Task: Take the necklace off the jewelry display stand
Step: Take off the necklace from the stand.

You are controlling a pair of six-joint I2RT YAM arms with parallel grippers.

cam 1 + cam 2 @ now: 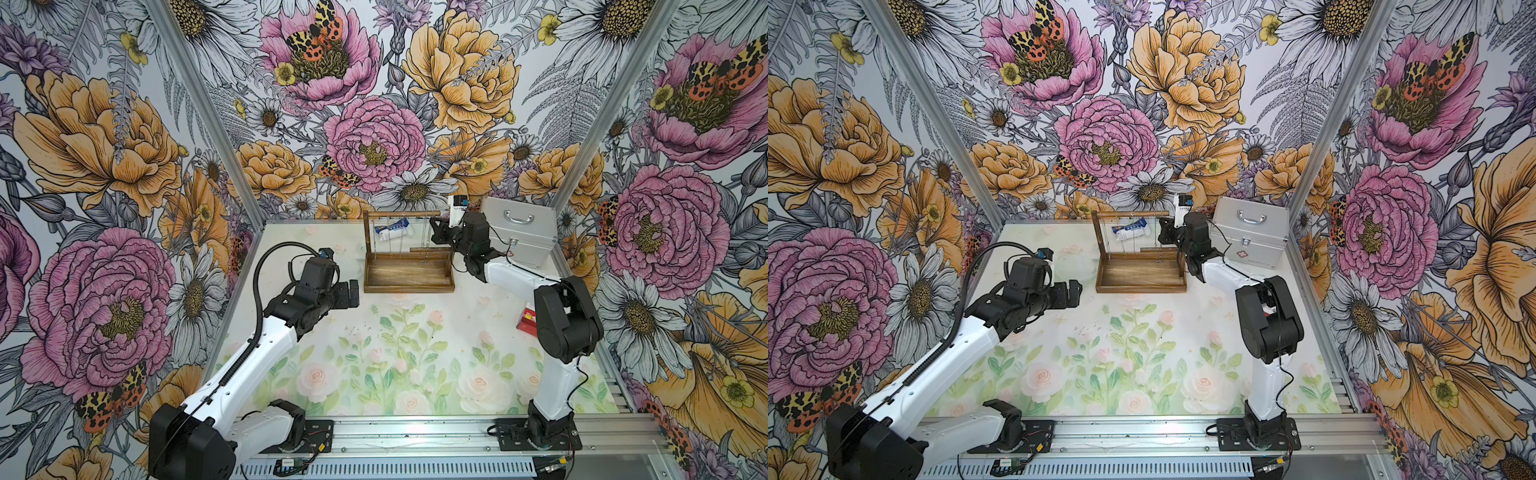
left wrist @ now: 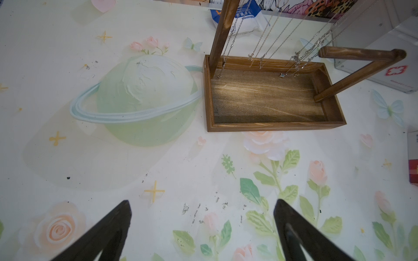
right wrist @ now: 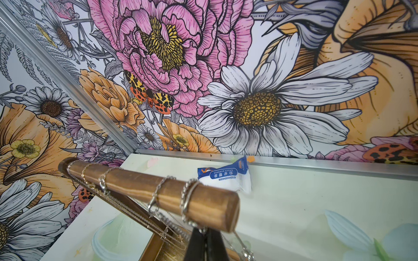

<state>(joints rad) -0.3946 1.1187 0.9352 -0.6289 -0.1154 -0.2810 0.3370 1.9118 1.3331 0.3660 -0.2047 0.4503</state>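
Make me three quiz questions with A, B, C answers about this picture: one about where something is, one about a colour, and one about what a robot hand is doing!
1. Where is the gauze packet?
A. on the table behind the jewelry display stand
B. in the stand's tray
C. in a robot hand

2. What colour is the case with the handle?
A. red
B. brown
C. silver

3. How is the left hand?
A. shut tight
B. open and empty
C. holding the packet

Answers:
1 A: the packet lies on the table beyond the stand, by the back wall.
2 C: its shiny metal sides are silver.
3 B: its fingers stand apart over the table with nothing between them. It is the right hand that looks shut on the necklace.
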